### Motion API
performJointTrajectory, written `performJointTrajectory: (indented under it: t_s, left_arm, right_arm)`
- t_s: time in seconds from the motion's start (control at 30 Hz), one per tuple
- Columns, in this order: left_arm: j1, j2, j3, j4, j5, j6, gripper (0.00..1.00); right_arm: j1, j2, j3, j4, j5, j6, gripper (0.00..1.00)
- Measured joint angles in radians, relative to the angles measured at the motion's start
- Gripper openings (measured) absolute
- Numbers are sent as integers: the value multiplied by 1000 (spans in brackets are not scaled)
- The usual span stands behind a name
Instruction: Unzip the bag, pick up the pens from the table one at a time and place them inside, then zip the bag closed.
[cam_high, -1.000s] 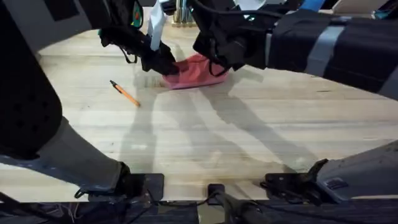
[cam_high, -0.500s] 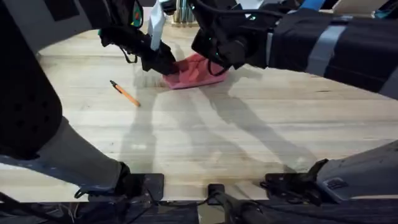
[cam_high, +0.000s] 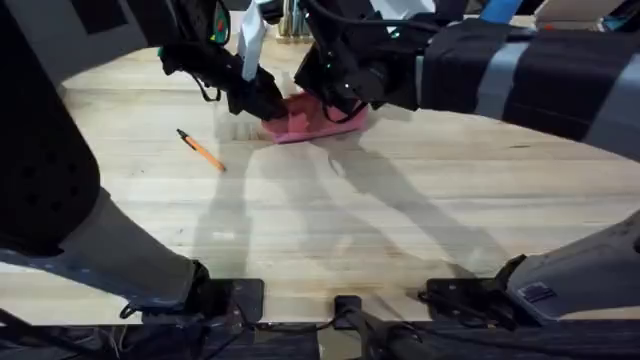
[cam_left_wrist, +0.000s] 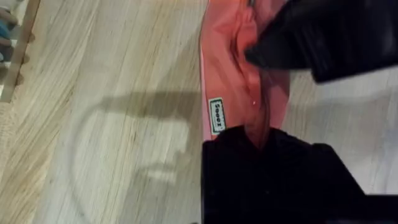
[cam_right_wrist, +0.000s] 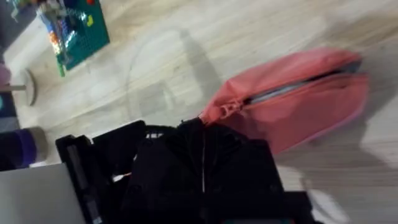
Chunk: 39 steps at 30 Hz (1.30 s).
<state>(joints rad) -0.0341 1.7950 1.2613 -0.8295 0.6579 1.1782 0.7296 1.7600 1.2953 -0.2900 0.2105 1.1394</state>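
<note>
The salmon-pink bag lies at the back middle of the table. My left gripper is shut on the bag's left end, with the pink fabric pinched between its black fingers. My right gripper sits over the bag's top, shut on the zipper pull. Beyond the pull the zipper gapes, a dark slit running to the bag's far end. An orange pen with a black tip lies on the bare wood to the left of the bag, clear of both grippers.
A wooden holder with upright pens stands at the back edge behind the bag. A green building plate with colourful bricks rests on the wood beside the arms. The table's front half is open wood, crossed by the arms' shadows.
My right gripper has slid leftward along the bag's top toward the left gripper, and the bag has bunched slightly. The left gripper and the orange pen have stayed put.
</note>
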Motion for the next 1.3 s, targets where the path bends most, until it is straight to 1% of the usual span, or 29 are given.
performJointTrajectory:
  t_s: [0.2, 0.43, 0.6, 0.93, 1.13, 1.3]
  left_arm:
    - [0, 0, 0, 0, 0, 0, 42]
    - [0, 0, 0, 1, 2, 0, 42]
    - [0, 0, 0, 1, 2, 0, 42]
    - [0, 0, 0, 0, 3, 0, 42]
    - [0, 0, 0, 1, 3, 0, 42]
    - [0, 0, 0, 1, 3, 0, 42]
  right_arm:
    - [0, 25, 0, 52, -79, 36, 31]
    - [19, 38, 0, 145, -225, 75, 31]
    - [16, 38, 0, 146, -249, 92, 31]
    - [14, 38, 0, 146, -254, 85, 31]
    - [7, 38, 0, 142, -263, 8, 31]
    - [-13, 10, 0, 48, -273, -80, 32]
